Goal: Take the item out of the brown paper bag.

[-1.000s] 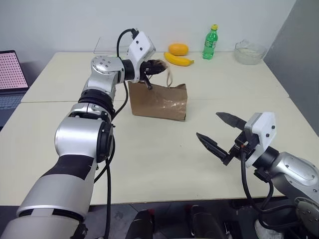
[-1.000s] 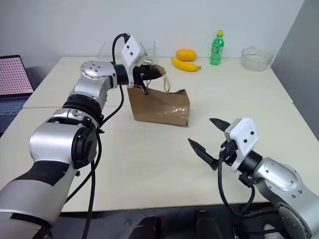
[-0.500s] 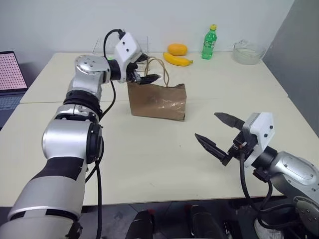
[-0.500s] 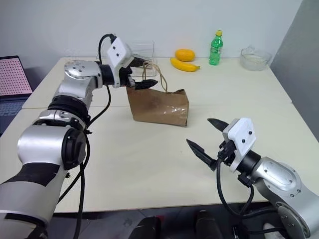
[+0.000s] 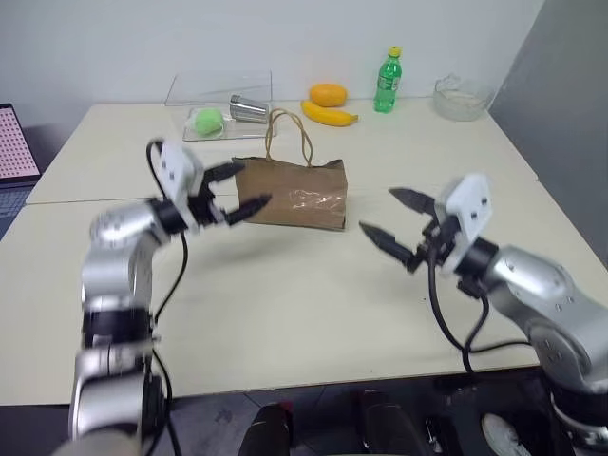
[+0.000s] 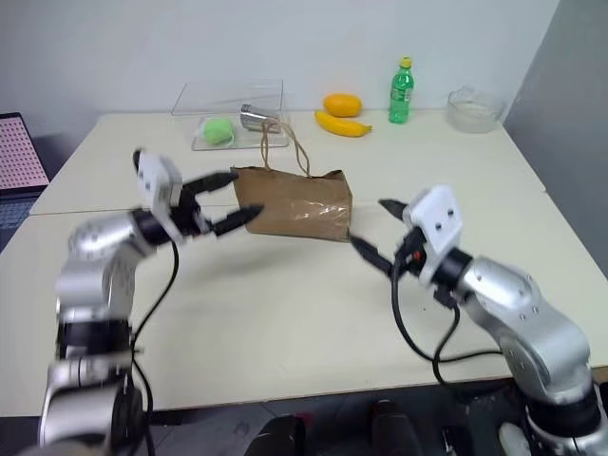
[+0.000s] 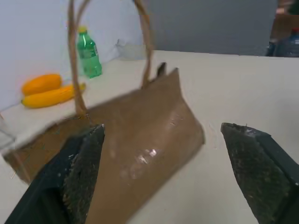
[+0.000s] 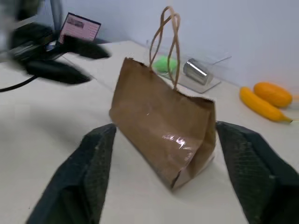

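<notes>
One table (image 5: 313, 304) carries one brown paper bag (image 5: 290, 197) with two loop handles (image 5: 285, 138). Farther back sit one clear tray (image 5: 218, 95) holding one green ball (image 5: 207, 121) and one metal cup (image 5: 248, 108), one orange fruit (image 5: 328, 94), one banana (image 5: 330, 115), one green bottle (image 5: 387, 81), one glass bowl (image 5: 459, 97). One laptop (image 5: 17, 147) sits at the left edge.

Contents of the brown paper bag (image 5: 293, 198) are hidden by its walls. Left end effector (image 5: 233, 190) is motion-blurred; laptop (image 5: 17, 144) is cut off at the edge.
</notes>
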Controlling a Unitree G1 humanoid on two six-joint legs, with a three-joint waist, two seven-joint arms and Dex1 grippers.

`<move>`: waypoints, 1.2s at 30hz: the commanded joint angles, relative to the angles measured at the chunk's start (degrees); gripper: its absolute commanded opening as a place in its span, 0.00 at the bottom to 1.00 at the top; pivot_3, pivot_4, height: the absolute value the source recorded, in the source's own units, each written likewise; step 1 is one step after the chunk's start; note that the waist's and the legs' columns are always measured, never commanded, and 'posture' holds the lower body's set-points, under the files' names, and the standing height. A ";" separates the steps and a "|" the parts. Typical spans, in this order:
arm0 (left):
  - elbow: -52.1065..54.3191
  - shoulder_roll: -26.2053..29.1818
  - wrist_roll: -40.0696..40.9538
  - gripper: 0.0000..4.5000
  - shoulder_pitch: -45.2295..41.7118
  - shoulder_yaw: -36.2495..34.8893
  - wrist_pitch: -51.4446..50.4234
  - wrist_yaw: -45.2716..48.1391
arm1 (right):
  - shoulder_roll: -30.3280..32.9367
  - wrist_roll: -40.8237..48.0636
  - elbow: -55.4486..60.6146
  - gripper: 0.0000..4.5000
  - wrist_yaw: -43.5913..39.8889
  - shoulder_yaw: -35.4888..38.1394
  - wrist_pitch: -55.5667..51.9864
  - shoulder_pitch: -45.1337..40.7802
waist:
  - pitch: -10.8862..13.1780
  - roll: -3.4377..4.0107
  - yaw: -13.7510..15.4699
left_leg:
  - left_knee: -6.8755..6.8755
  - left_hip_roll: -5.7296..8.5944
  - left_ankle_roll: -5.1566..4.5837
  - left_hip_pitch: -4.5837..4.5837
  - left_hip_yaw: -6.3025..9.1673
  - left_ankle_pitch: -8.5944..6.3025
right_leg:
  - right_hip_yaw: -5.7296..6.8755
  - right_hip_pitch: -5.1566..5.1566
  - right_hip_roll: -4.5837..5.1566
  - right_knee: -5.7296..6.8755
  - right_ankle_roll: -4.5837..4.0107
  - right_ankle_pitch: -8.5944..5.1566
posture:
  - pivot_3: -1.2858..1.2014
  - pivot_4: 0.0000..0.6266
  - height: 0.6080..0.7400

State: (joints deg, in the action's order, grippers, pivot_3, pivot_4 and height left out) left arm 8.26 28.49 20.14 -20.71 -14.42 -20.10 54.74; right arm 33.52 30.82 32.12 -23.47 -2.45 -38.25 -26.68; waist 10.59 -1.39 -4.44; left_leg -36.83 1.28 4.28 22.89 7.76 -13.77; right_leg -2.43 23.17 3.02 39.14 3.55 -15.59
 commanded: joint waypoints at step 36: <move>22.22 2.96 1.13 0.93 38.79 -2.46 17.18 -9.85 | -14.51 -31.90 -60.01 0.01 -45.33 -16.32 30.69 -28.68 | 0.04 0.16 1.10 | 0.21 0.02 0.00 -0.10 -0.18 -0.01 | -0.09 0.03 -0.02 -0.12 -0.13 0.07 | 0.52 0.24 1.00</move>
State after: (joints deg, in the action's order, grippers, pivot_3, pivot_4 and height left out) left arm 29.07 30.56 20.98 17.46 -15.19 -4.78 43.88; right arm 18.57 -1.06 -33.19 -68.55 -18.32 -5.88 -55.85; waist 10.63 -1.22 -3.34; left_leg -36.62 1.28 4.29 22.78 7.58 -13.78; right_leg -2.50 23.20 2.99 39.02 3.42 -15.52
